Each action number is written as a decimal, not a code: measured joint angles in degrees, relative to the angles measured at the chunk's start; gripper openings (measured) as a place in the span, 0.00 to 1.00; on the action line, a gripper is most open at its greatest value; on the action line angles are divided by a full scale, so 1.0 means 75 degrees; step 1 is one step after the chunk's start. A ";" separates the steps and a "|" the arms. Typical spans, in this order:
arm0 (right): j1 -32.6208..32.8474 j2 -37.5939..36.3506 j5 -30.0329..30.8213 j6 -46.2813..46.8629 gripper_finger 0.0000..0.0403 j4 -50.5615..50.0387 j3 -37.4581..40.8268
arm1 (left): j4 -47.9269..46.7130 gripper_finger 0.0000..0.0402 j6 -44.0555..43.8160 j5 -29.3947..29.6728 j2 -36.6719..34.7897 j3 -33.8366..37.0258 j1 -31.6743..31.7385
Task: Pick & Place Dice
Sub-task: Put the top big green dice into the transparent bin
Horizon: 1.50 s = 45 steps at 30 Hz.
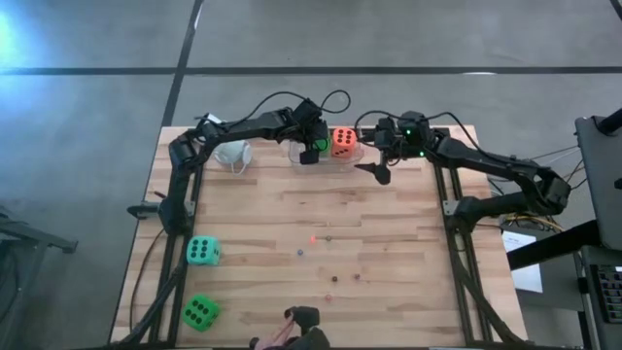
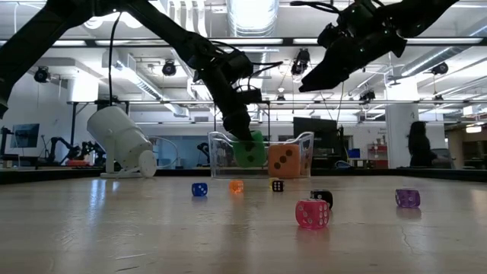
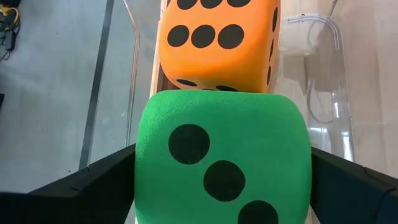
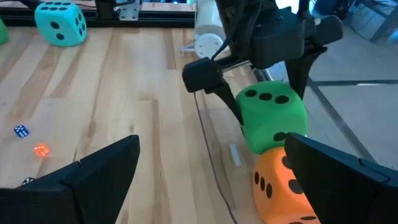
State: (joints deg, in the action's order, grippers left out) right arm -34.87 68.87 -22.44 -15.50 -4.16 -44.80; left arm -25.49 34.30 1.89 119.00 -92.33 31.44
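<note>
My left gripper (image 1: 311, 151) is shut on a green die (image 3: 221, 168) inside a clear container (image 2: 304, 144) at the table's far middle. An orange-red die (image 1: 342, 142) sits in the same container, right beside the green one. My right gripper (image 1: 380, 173) hangs open and empty above the table, just right of the container. A teal die (image 1: 202, 251) and a second green die (image 1: 199, 312) rest on the table near its left edge. Several tiny dice (image 2: 312, 214) lie scattered mid-table. My left gripper pinches the green die by two opposite side faces (image 3: 140, 180) between its two fingers (image 3: 93, 183). The fingers come from above, slanting down into the container. The die sits tilted against the orange-red die (image 4: 280, 183); whether it touches the container floor I cannot tell.
A white cup (image 1: 233, 154) lies on its side at the far left, next to the container. The low camera's mount (image 1: 303, 321) stands at the near edge. The arm frames run along both table sides.
</note>
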 joint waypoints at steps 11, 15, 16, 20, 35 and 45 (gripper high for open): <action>0.0015 0.0092 0.0006 -0.0160 0.99 -0.0004 0.0000 | -0.0001 0.98 -0.0032 -0.0001 0.0000 0.0000 0.0000; 0.0015 0.0092 0.0006 -0.0176 0.99 -0.0004 0.0000 | -0.0001 0.98 -0.0035 -0.0002 0.0000 0.0000 0.0000; 0.0015 0.0092 0.0006 -0.0168 0.99 -0.0004 0.0000 | -0.0001 0.98 -0.0035 0.0000 0.0000 0.0000 0.0000; 0.0015 0.0092 0.0006 -0.0168 0.99 0.0011 0.0000 | 0.0000 0.98 -0.0035 0.0000 0.0000 0.0000 0.0000; 0.0042 0.0208 0.0212 -0.0499 0.64 0.0512 0.0000 | -0.0001 0.98 -0.0038 -0.0003 0.0000 0.0000 0.0000; -0.0186 0.1553 0.0191 -0.0648 0.28 0.0915 -0.0416 | -0.0001 0.98 -0.0057 -0.0003 0.0000 0.0000 -0.0037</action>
State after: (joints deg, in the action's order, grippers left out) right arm -36.27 80.52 -21.01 -20.36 2.71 -47.91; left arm -25.50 33.88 1.87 119.00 -92.33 31.17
